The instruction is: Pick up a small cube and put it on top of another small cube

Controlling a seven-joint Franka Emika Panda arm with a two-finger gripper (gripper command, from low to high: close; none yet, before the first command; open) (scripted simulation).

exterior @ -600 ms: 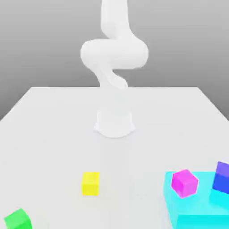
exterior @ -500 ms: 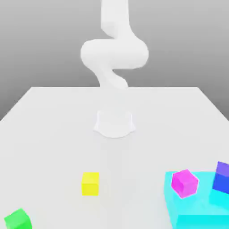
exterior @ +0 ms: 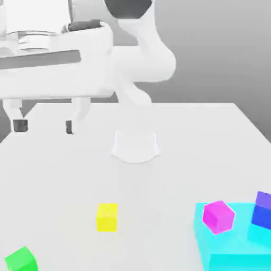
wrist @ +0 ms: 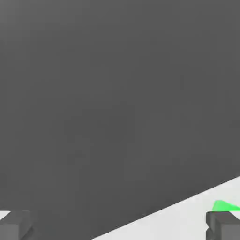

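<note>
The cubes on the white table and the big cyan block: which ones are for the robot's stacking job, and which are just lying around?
For the job:
- small bright green cube
- probably one more small cube to stack with it, maybe the small yellow cube

Probably just lying about:
- small magenta cube
- blue block
- big cyan block
</note>
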